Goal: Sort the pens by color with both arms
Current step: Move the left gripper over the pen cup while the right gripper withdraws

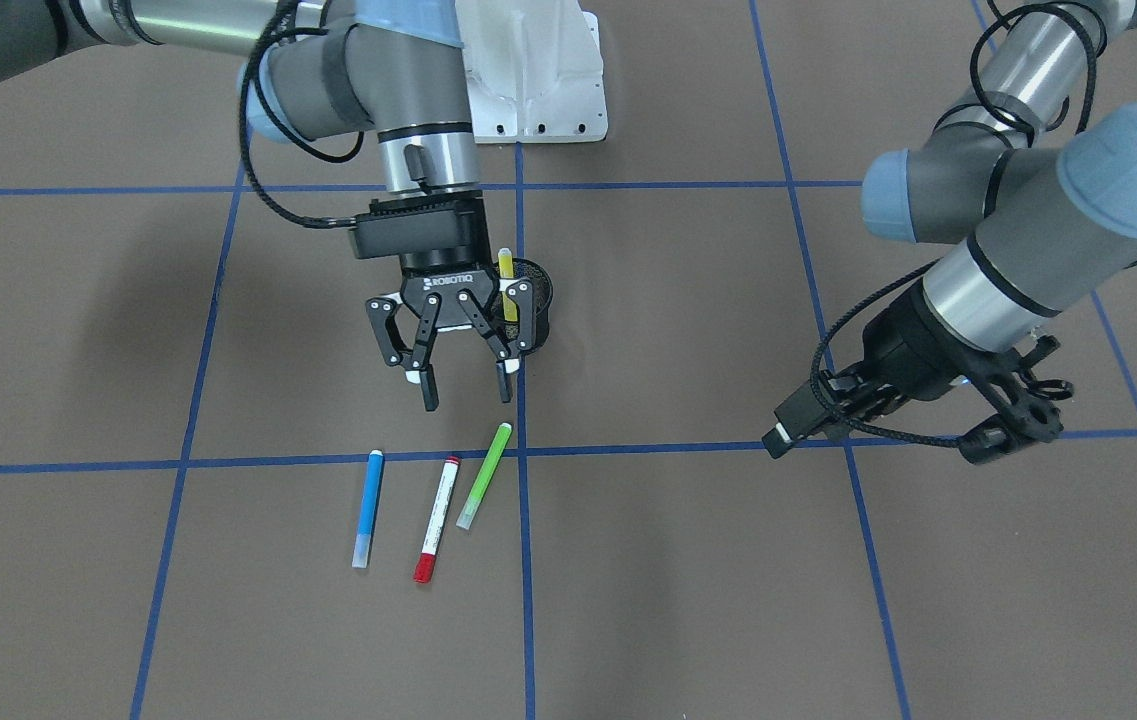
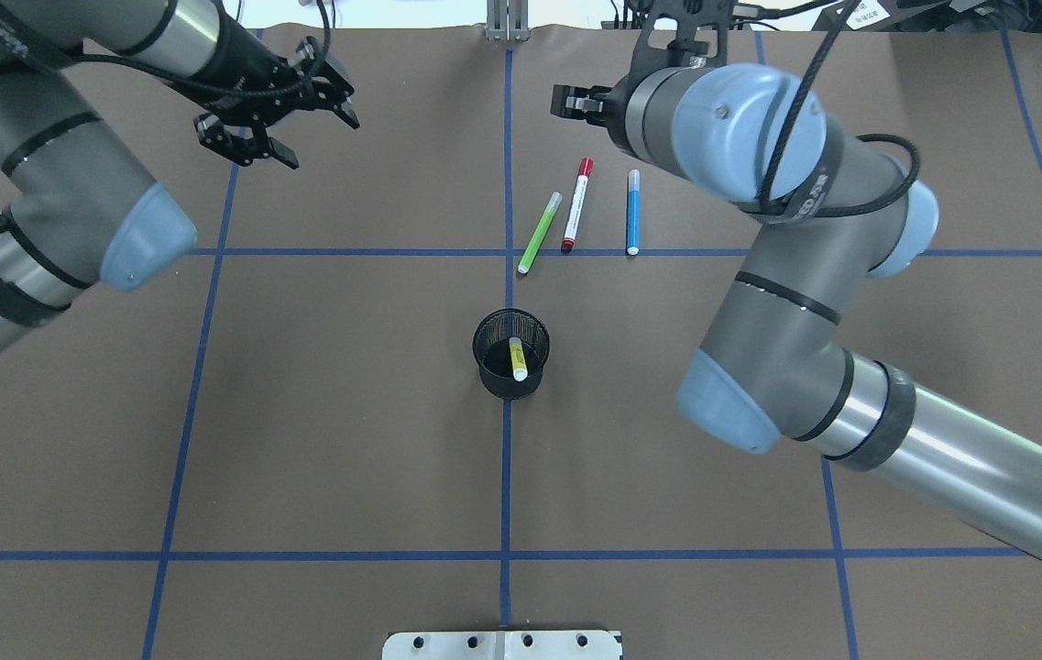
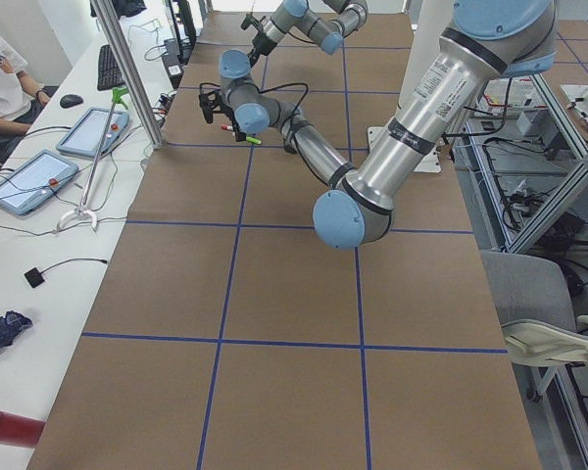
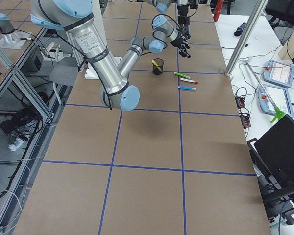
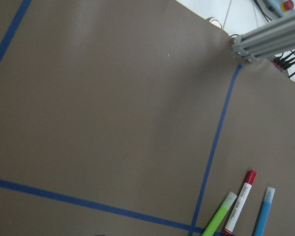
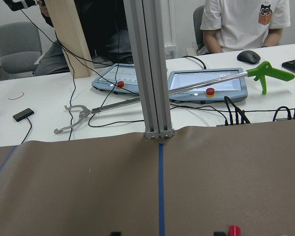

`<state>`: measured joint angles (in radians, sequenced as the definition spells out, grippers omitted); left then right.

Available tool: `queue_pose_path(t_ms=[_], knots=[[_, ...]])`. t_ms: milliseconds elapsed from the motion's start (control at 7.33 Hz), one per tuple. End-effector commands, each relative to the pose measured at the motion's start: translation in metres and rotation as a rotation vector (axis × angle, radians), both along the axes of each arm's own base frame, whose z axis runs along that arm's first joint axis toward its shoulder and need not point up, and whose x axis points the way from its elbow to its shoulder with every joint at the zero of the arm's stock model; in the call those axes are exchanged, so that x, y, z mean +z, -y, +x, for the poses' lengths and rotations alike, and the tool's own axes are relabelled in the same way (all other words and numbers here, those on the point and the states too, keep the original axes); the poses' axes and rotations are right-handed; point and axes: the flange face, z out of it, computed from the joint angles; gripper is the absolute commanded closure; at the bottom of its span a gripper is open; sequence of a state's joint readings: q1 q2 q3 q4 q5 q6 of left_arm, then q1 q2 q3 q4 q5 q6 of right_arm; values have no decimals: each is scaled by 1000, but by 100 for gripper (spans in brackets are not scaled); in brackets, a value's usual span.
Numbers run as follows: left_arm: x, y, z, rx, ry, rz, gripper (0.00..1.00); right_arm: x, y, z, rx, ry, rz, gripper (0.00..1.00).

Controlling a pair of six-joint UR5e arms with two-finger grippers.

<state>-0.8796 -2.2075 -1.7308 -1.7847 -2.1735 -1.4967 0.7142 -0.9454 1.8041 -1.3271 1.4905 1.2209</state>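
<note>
Three pens lie side by side on the brown table: a blue pen (image 1: 368, 508), a white pen with red cap (image 1: 436, 519) and a light green pen (image 1: 484, 475). The yellow pen (image 1: 506, 285) stands tilted in the black mesh cup (image 1: 542, 300). My right gripper (image 1: 468, 395) hangs open and holds nothing, near the three pens, well above the table. My left gripper (image 1: 1018, 418) is open and holds nothing, off to the side, far from the pens. The left wrist view shows the green pen (image 5: 219, 216), the red-capped pen (image 5: 240, 202) and the blue pen (image 5: 264, 211).
Blue tape lines (image 2: 507, 458) grid the table. The white pedestal base (image 1: 538, 80) stands at the robot's side. Past the far edge stand a metal post (image 6: 155, 69) and a white desk with tablets (image 6: 209, 86), a grabber tool and seated people.
</note>
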Motion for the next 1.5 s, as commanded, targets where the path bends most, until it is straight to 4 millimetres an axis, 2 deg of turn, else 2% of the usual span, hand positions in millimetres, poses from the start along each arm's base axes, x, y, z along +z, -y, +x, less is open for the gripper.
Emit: queue_pose_path(t_ms=[0,136,409,545,818,955,1364], knots=[[-40,-107,73,4,118,12,16,55,11,81,-114,41,-171,2],[-47,-125,93,11,114,2,16,87,16,114,-156,54,-252,2],[-74,-170,145,45,156,-9,16,141,16,156,-259,54,-337,2],[-78,-183,175,49,192,1,16,159,15,163,-277,35,-346,2],[-86,-164,218,46,241,-18,17,165,16,162,-276,30,-355,2],[-93,-159,227,33,249,-6,17,167,17,161,-269,23,-355,2],[-82,-160,237,19,280,8,24,169,18,161,-257,16,-355,2]])
